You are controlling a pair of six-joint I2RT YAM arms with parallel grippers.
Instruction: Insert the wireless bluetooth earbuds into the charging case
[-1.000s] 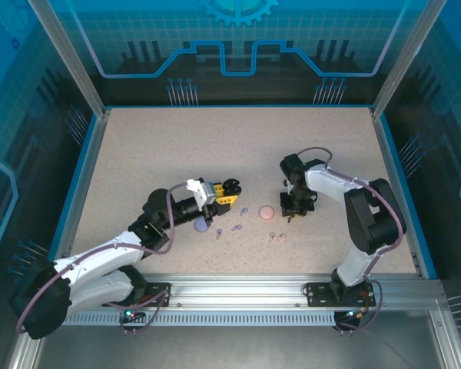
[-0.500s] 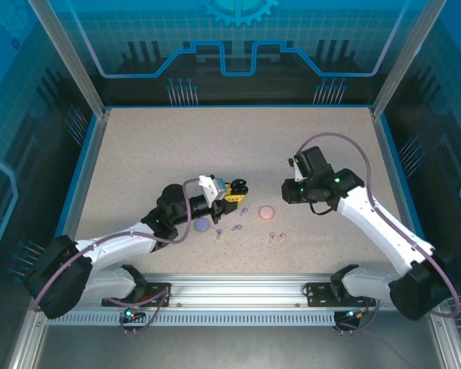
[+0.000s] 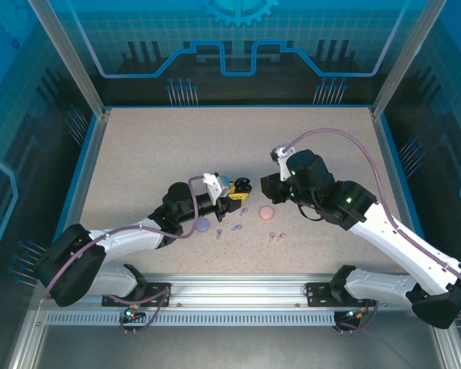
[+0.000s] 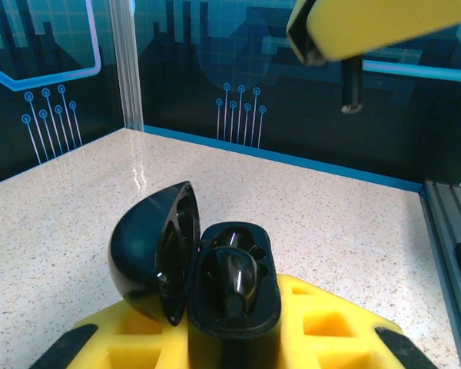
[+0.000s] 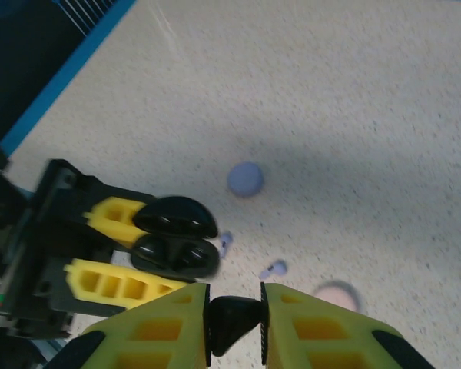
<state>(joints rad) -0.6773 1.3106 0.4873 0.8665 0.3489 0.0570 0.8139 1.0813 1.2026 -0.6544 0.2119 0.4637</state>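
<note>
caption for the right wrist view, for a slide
The right gripper, shut on a black earbud, nears the open black case held by the left gripper.

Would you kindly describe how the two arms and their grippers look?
The left arm and right arm have white shells between black joints, each trailed by a thin purple cable. Small green lights glow on the right arm. The left gripper and right gripper have blocky yellow fingers with square pockets.

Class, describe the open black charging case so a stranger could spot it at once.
On the speckled beige table, follow the left arm to its yellow fingers. They clamp a glossy black clamshell charging case, lid open; the lavender round case and pink round case lie closed.
</note>
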